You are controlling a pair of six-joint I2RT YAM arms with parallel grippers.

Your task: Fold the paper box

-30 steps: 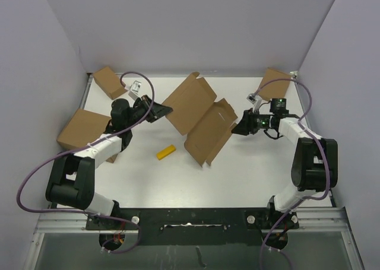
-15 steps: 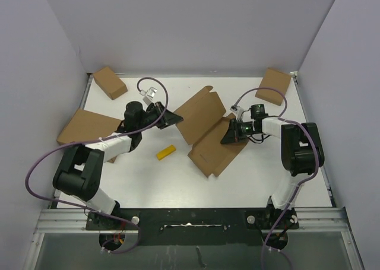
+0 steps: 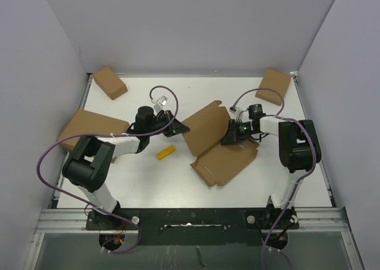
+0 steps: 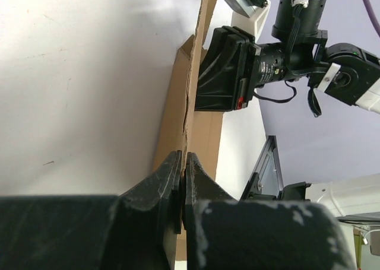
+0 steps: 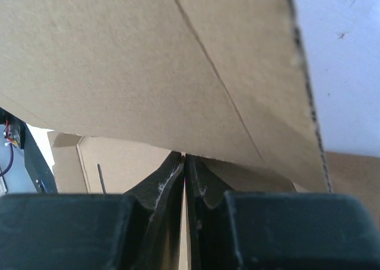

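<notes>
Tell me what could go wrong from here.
1. The left pincer nips only the thin edge of the paper box; it may slip or tear there.
2. The right pincer grips near the fold; opposed pulls could crease a panel wrongly.
3. The yellow block lies close by; a sweeping panel might knock it.

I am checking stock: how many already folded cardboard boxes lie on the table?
3: small box in the far left corner, second small box in the far right corner, larger box at the left edge, partly behind the left arm.
</notes>
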